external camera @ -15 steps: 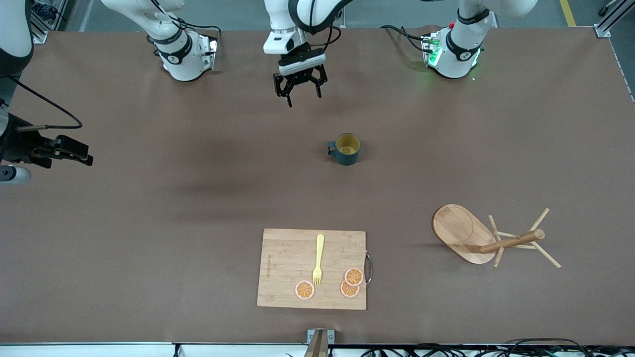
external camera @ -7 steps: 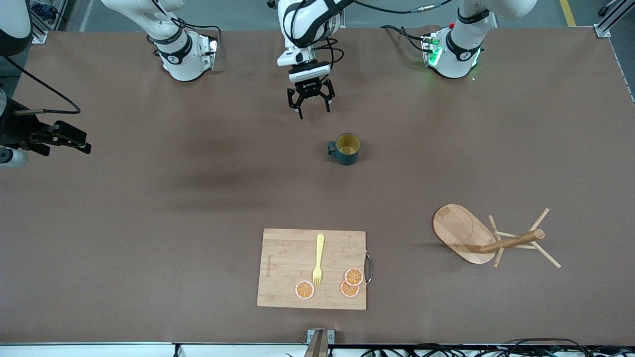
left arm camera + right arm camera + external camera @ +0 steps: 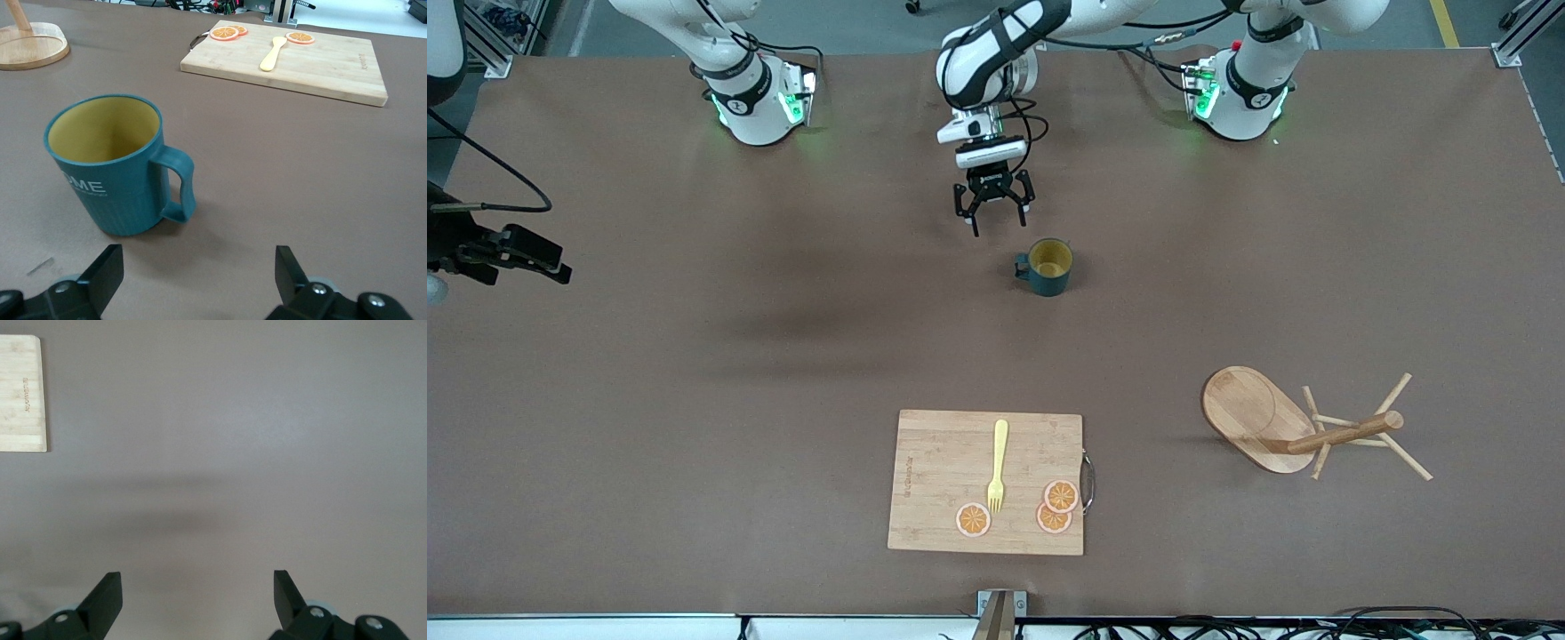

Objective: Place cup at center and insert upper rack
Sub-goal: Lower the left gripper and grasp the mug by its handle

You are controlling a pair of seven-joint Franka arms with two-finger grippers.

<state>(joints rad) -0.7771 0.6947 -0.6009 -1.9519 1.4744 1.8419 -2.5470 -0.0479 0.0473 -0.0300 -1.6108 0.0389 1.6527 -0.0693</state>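
Note:
The dark teal cup (image 3: pixel 1048 267) with a yellow inside stands upright near the table's middle, handle toward the right arm's end. My left gripper (image 3: pixel 997 222) hangs open just beside it, toward the robots' bases. In the left wrist view the cup (image 3: pixel 110 167) is close ahead of the open left gripper (image 3: pixel 197 260), nothing between the fingers. The upper rack (image 3: pixel 1303 427), a wooden mug tree, stands upright toward the left arm's end, nearer the front camera. My right gripper (image 3: pixel 560 267) waits open over the right arm's end of the table; the right gripper (image 3: pixel 197 583) holds nothing.
A wooden cutting board (image 3: pixel 985 482) lies near the front edge with a yellow fork (image 3: pixel 997 465) and three orange slices (image 3: pixel 1055 507) on it. The board's corner (image 3: pixel 20 393) shows in the right wrist view. The rack's oval base (image 3: pixel 30 43) shows in the left wrist view.
My left gripper has come down and toward the cup, staying open. The right gripper has drifted slightly toward the table's edge. The cup and rack have not moved.

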